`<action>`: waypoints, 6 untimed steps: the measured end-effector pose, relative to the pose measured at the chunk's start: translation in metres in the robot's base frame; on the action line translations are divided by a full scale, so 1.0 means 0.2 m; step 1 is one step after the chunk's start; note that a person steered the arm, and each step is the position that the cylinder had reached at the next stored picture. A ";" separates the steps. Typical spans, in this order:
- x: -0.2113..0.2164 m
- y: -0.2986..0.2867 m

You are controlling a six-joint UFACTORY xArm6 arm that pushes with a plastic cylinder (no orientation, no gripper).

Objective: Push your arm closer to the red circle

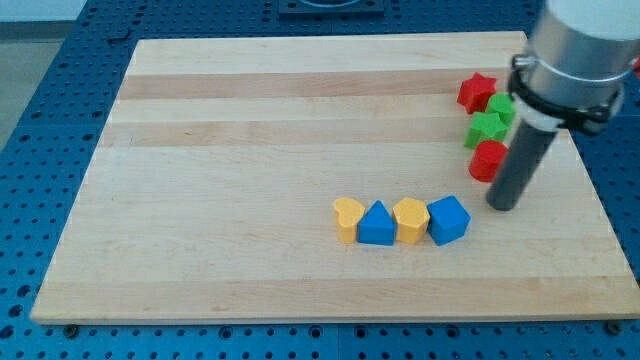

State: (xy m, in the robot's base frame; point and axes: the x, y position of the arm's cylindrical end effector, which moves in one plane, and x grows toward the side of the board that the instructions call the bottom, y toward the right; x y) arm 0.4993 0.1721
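The red circle (487, 159) sits near the view's right edge of the wooden board (250, 120), partly hidden behind my rod. My tip (504, 204) rests on the board just below and to the right of the red circle, close to it. A green block (486, 129) lies directly above the circle, another green block (503, 108) above that, and a red star (477, 93) at the top of this cluster.
A row of blocks lies at the view's lower middle: a yellow heart (347, 218), a blue triangle (377, 224), a yellow pentagon-like block (411, 219) and a blue cube (448, 220). The blue cube is just left of my tip. The board's right edge is near.
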 end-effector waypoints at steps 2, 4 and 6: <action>-0.10 -0.41; -0.18 -0.53; -0.28 -0.25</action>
